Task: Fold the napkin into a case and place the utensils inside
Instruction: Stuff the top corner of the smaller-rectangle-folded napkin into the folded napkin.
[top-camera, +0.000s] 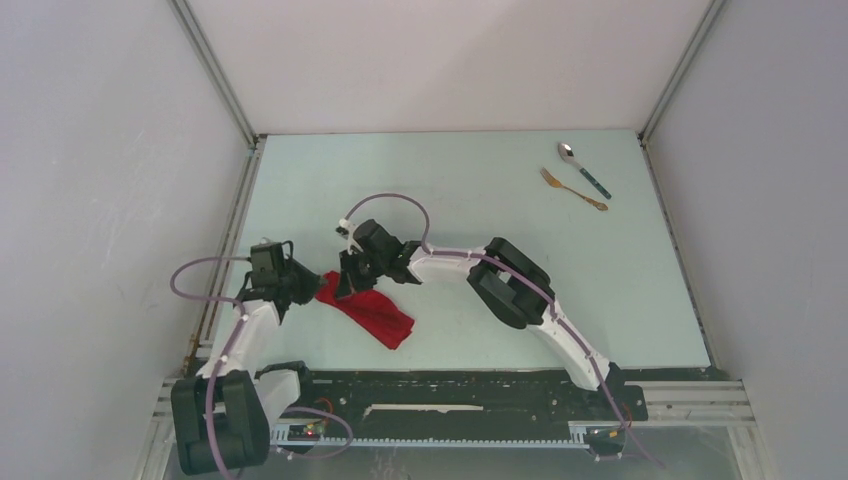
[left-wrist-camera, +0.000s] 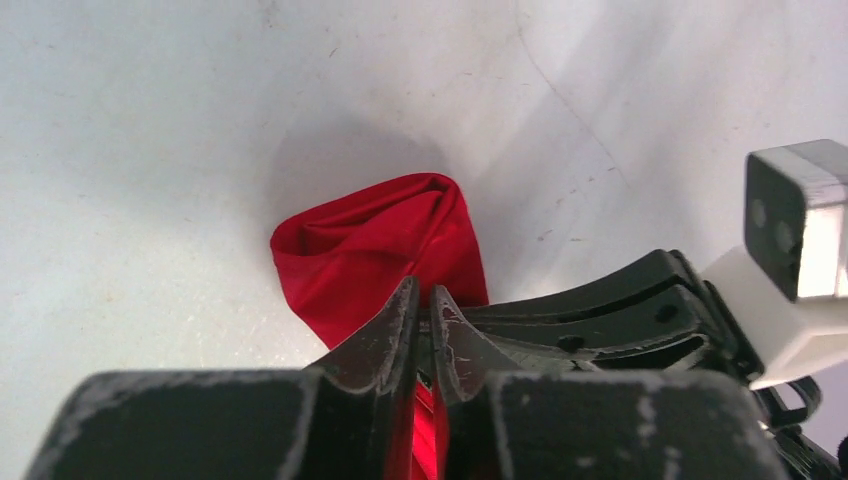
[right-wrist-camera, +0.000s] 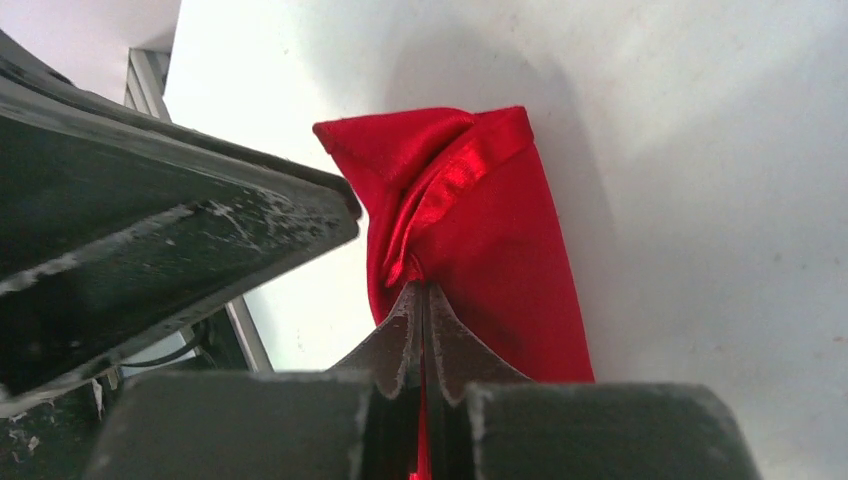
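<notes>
The red napkin (top-camera: 372, 315) lies as a bunched, folded band on the table's near left. My left gripper (top-camera: 305, 291) is shut on its left end; red cloth shows between the jaws in the left wrist view (left-wrist-camera: 425, 295), with the napkin (left-wrist-camera: 385, 245) hanging past the tips. My right gripper (top-camera: 347, 283) is shut on the same end, and the right wrist view (right-wrist-camera: 422, 290) shows the napkin (right-wrist-camera: 500, 260) pinched at its tips. The two grippers are close together. The spoon (top-camera: 584, 168) with a teal handle and the gold fork (top-camera: 573, 189) lie at the far right.
The table (top-camera: 450, 200) is pale green with metal rails along its left and right edges. White walls enclose it. The right arm's body (top-camera: 510, 283) stretches across the table's near middle.
</notes>
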